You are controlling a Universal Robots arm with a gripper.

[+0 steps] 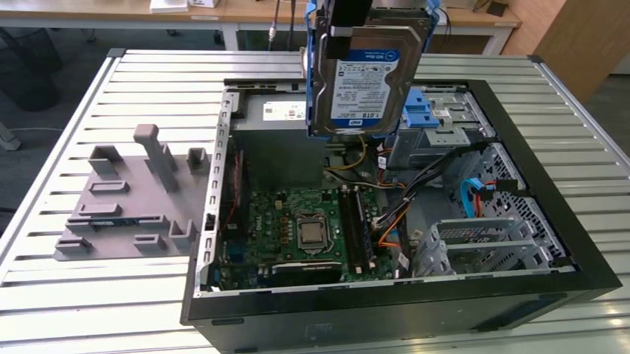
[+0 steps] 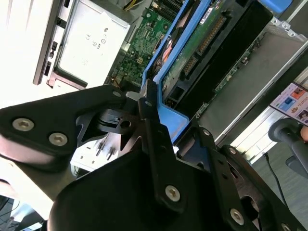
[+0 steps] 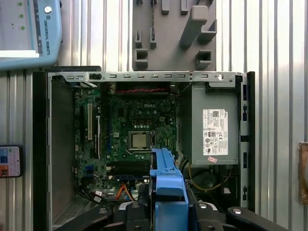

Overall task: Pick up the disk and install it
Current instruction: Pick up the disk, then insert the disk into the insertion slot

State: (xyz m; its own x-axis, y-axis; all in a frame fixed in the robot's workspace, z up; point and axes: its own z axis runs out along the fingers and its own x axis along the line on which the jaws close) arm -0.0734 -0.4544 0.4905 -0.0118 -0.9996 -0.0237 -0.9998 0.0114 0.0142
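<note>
Slatted metal table bears an open computer case and grey fixture

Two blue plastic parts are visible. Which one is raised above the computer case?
The rail frame around the disk; the blue latch piece sits inside the case.

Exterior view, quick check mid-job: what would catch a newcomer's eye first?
First, the disk, hanging upright in the tool above the open computer case, its blue-and-white label facing the camera. Next, the green motherboard, lying exposed on the floor of the case below it. At the exterior view's left, a grey fixture plate sits on the slatted table.
</note>
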